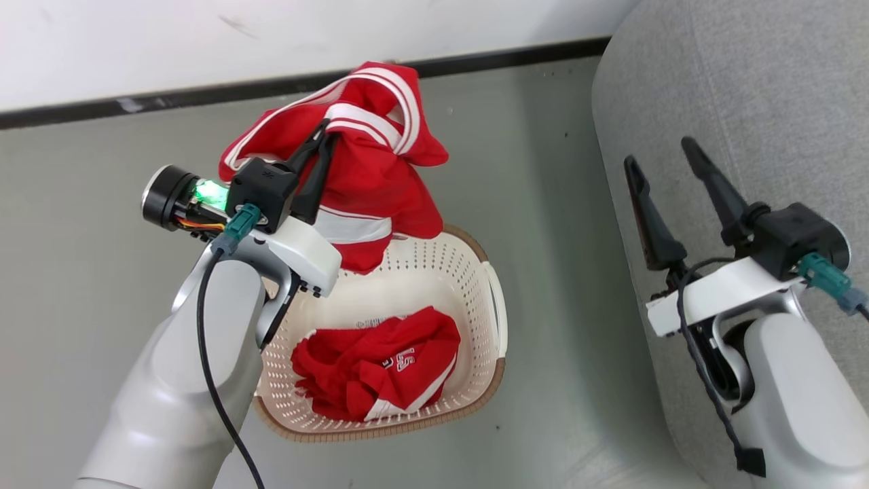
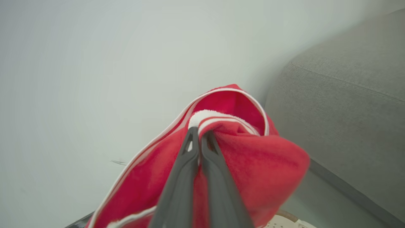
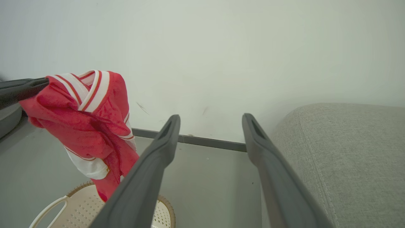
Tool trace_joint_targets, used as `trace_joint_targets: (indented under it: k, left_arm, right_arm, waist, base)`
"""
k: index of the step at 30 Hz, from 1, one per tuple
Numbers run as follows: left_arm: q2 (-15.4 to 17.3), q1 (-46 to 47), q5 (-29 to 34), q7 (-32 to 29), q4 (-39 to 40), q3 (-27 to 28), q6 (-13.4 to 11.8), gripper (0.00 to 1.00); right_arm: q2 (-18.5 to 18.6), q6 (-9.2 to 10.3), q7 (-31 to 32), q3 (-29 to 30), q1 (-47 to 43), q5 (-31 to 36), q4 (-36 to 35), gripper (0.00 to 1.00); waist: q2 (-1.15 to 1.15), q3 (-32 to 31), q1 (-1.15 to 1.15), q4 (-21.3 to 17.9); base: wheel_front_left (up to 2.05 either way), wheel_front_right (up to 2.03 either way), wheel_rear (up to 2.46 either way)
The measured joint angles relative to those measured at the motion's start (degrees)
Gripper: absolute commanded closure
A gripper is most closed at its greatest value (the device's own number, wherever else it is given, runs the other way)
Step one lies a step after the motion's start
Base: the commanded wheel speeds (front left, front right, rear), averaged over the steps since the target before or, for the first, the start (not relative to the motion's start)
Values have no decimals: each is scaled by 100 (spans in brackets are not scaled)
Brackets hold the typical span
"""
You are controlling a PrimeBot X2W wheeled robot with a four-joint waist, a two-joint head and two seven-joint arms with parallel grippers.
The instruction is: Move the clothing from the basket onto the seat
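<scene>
My left gripper (image 1: 326,133) is shut on a red garment with white stripes (image 1: 370,159), held up above the far rim of the cream-white basket (image 1: 468,268). Its two dark fingers (image 2: 186,158) pinch the striped band of that garment (image 2: 253,158) in the left wrist view. The hanging garment (image 3: 85,117) also shows at the left of the right wrist view. A second red garment with white lettering (image 1: 380,370) lies in the basket. My right gripper (image 1: 665,153) stands open over the near edge of the grey seat (image 1: 747,81), with nothing between its fingers.
The basket (image 3: 79,207) stands on a grey floor (image 1: 557,204) between my arms, left of the seat (image 3: 348,152). A white wall with a dark baseboard (image 1: 204,95) runs behind. The seat (image 2: 348,110) rises at the right of the left wrist view.
</scene>
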State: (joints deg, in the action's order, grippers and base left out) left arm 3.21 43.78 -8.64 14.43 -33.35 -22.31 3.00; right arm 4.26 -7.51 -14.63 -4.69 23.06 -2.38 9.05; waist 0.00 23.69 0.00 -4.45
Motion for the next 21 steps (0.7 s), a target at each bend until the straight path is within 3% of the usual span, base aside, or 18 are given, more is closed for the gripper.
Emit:
trace_joint_targets:
  k: [10,21]
  left_arm:
    - [-25,1,-146,-187,248,-174,178,100]
    - [-99,0,-399,-578,631,-465,327,100]
  right_arm:
    - [224,0,0,-435,-244,-1,165,0]
    - [592,0,0,-1393,-322,-8,454,0]
  waist:
    - [0,-552,0,44]
    - [0,-1178,0,74]
  base:
    - [0,0,0]
    - [0,0,0]
